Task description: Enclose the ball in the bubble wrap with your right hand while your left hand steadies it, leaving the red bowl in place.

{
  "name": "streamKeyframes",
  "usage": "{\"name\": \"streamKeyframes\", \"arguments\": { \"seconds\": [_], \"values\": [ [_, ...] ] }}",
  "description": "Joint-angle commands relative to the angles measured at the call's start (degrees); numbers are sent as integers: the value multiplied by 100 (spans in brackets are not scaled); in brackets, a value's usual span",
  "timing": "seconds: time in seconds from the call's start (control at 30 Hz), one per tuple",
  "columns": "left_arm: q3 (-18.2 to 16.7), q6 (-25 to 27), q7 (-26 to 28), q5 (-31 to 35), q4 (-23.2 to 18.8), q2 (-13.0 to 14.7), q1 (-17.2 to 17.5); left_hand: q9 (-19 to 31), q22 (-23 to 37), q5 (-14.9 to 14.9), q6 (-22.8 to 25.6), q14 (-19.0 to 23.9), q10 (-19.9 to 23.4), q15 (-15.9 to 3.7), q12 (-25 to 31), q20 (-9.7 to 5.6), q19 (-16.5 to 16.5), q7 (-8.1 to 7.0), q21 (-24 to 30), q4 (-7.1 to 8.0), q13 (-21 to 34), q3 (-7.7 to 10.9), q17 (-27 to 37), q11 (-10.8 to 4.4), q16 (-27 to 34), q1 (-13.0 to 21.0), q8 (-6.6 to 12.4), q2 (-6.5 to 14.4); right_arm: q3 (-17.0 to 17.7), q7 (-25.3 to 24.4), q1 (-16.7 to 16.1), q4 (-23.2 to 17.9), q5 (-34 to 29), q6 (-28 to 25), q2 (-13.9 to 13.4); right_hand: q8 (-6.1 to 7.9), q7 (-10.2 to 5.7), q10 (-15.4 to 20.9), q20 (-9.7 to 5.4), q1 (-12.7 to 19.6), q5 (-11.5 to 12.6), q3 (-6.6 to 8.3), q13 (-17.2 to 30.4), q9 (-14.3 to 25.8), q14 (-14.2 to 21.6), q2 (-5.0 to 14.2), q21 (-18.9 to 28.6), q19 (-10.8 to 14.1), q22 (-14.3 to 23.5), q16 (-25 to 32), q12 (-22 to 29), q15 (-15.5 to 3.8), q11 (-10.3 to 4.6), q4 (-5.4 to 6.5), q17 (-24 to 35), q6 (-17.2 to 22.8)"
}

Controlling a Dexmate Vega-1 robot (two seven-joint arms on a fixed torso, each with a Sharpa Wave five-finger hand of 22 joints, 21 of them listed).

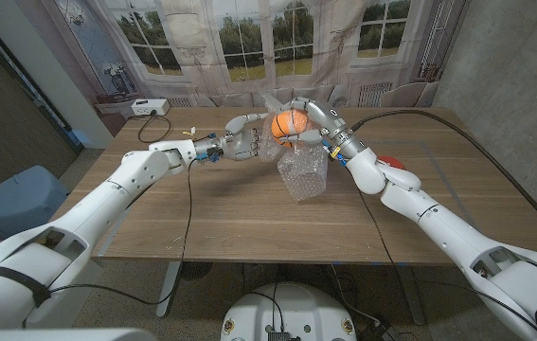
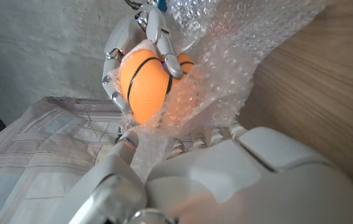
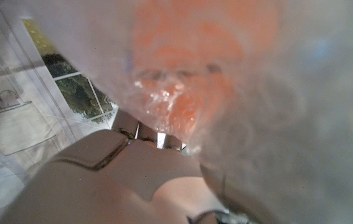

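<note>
The orange ball (image 1: pixel 289 124) is up off the wooden table (image 1: pixel 249 213), held by the right hand alone above the far middle of the tabletop. The right hand (image 1: pixel 313 121) curls over the ball's top and far side, fingers closed on it. The left hand (image 1: pixel 241 138) is open at the ball's other side, fingers not closed on the bubble wrap. The wrap hangs loose below the ball, its lower end reaching the table. The red bowl (image 1: pixel 398 162) sits behind the right forearm.
</note>
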Motion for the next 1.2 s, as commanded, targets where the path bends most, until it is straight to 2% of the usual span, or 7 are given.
{"name": "streamKeyframes", "arguments": {
  "seconds": [0.03, 0.13, 0.43, 0.57, 0.9, 1.1, 1.2],
  "values": [
    [199, -62, 1387, 511, -723, 381, 167, 18, 14, -33, -524, -1128, -834, 31, 36, 127, -684, -32, -60, 40, 5, -31, 25, 42, 18, -69, -6, 5, -535, 1375, 28, 289, 750, -120, -45, 8, 1164, 1041, -1584, 2204, 19, 547, 168, 12, 2087, 2236, 47, -420, 4, -12, 25, -2816, -214, -494, 29, 1179],
    [263, 22, 1616, 701, -914, 506, 157, 18, 20, -28, -534, -1208, -865, 46, 49, 161, -867, -11, -115, 68, 5, -40, 28, 54, 16, -101, 10, 13, -677, 1395, 55, 402, 655, -83, 2, 6, 1175, 1034, -1583, 2203, 19, 552, 170, 12, 2091, 2238, 62, -432, -10, -21, 18, -2812, -211, -494, 40, 1177],
    [230, 4, 1329, 444, -800, 483, 177, 19, 33, -20, -633, -1319, -965, 50, 48, 90, -881, -15, -86, 133, 7, -59, 37, 80, 21, -171, -1, 28, -1071, 1192, 180, 782, 201, 17, 121, 3, 1194, 1006, -1584, 2215, 22, 569, 160, 11, 2082, 2237, 95, -458, -40, -51, -11, -2812, -174, -503, 60, 1181],
    [159, 74, 1113, 136, -731, 455, 224, 19, 37, -19, -643, -1340, -995, 42, 48, 89, -874, -13, -75, 154, 7, -70, 39, 94, 27, -195, 4, 24, -1259, 295, 223, 988, -614, -237, 168, 6, 1212, 1008, -1584, 2223, 25, 582, 151, 10, 2082, 2238, 121, -474, -60, -71, -24, -2811, -167, -508, 75, 1203],
    [135, 81, 1007, -57, -749, 500, 272, 19, 46, -13, -690, -1387, -1042, 76, 63, 141, -842, -6, -37, 203, 7, -96, 40, 146, 41, -251, 9, 11, -1844, -1307, 543, 1680, -1654, -979, 382, 15, 1216, 1060, -1579, 2217, 22, 593, 133, 4, 2116, 2230, 180, -470, -90, -87, -29, -2811, -189, -506, 107, 1253],
    [106, 56, 1015, -110, -750, 544, 300, 18, 49, -11, -705, -1397, -1073, 76, 63, 136, -854, -10, -33, 219, 7, -107, 39, 155, 47, -269, 12, 3, -2228, -1286, 696, 1635, -1978, -1349, 316, 28, 1198, 1097, -1575, 2214, 18, 599, 125, 0, 2134, 2218, 217, -462, -108, -100, -27, -2805, -218, -508, 126, 1305],
    [85, 13, 1023, -122, -751, 560, 319, 18, 51, -10, -712, -1407, -1080, 76, 67, 130, -836, -8, -21, 227, 7, -112, 38, 161, 49, -278, 14, -1, -2300, -615, 678, 1263, -1983, -1707, 243, 33, 1180, 1127, -1573, 2201, 16, 599, 109, -4, 2143, 2210, 234, -462, -120, -106, -29, -2802, -234, -503, 137, 1333]
  ]
}}
